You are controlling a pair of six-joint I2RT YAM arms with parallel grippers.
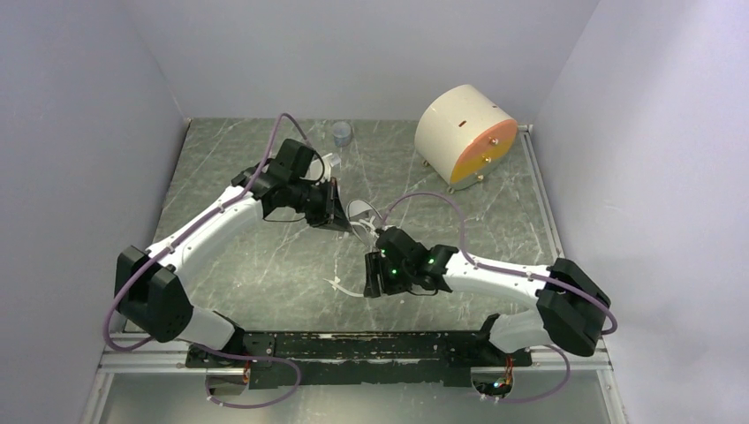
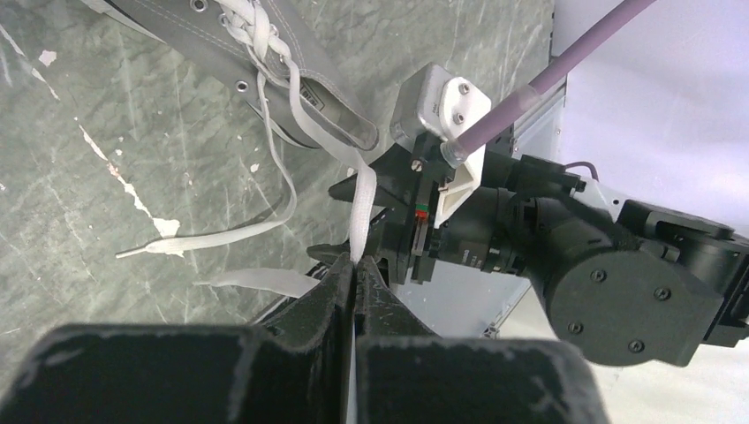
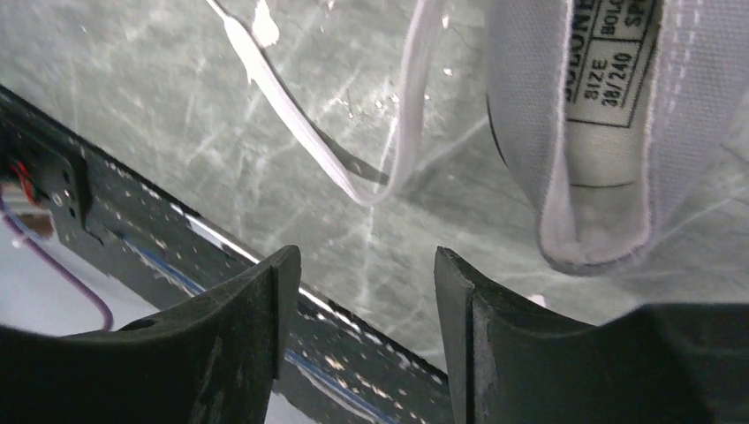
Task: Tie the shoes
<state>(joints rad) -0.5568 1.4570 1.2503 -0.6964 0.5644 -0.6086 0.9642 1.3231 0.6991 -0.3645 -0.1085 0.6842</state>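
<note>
The grey canvas sneaker [image 2: 291, 84] lies on the green marble table; in the top view only a pale bit of it [image 1: 361, 211] shows between the two arms. My left gripper [image 2: 355, 265] is shut on one white lace [image 2: 362, 203], held slack from the eyelets; it also shows in the top view [image 1: 344, 223]. My right gripper [image 3: 366, 269] is open and empty, hovering just beside the shoe's tongue with its size label [image 3: 605, 132]. A slack lace loop [image 3: 389, 168] lies on the table ahead of it. The right gripper shows in the top view [image 1: 373, 274].
A cream drum with an orange face [image 1: 465, 134] stands at the back right. A small clear cup [image 1: 342, 132] sits at the back. The other lace end [image 2: 168, 247] trails on the table. A black rail [image 1: 353, 344] runs along the near edge. Grey walls enclose the table.
</note>
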